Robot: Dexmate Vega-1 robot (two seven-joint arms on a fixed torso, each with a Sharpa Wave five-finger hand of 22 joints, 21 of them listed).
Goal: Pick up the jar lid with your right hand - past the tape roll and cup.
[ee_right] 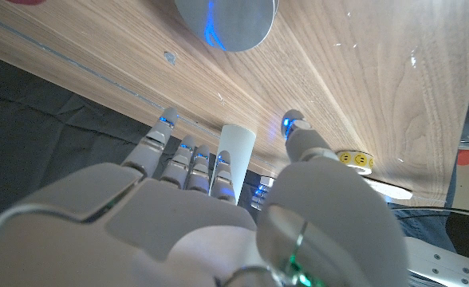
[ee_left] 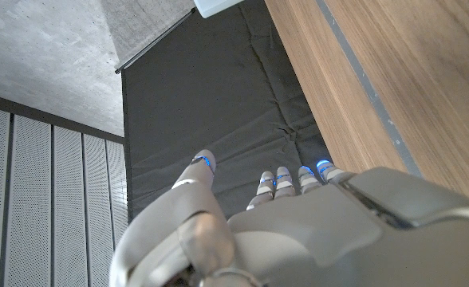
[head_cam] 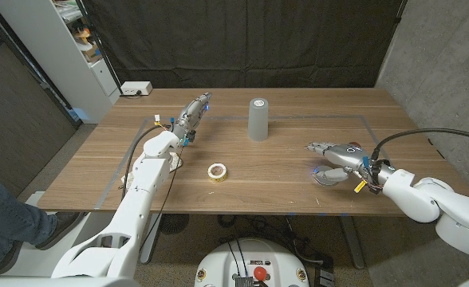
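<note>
Your right hand hovers over the right part of the wooden table, fingers spread apart and holding nothing. Directly beneath it lies the jar lid, a round silvery disc flat on the wood, partly covered by the hand in the head view. In the right wrist view the jar lid shows just beyond your fingertips, with a blue glow from the hand reflected on it; the fingers are apart from it and from each other, with the thumb set off to one side.

The cup is a tall grey tumbler standing upside down near the middle of the table, toward the far edge. You cannot tell from these views whether anything is inside it. It appears again in the right wrist view as a pale cylinder between your fingers and thumb, well beyond them.

The tape roll lies flat on the table, nearer the front edge and to the left of the cup. It is yellowish-white, and the right wrist view shows yellow smiley faces printed on the tape roll.

Your left hand reaches out over the far left part of the table, fingers extended fairly straight and close together, holding nothing.

A small white box sits at the table's far left corner.
</note>
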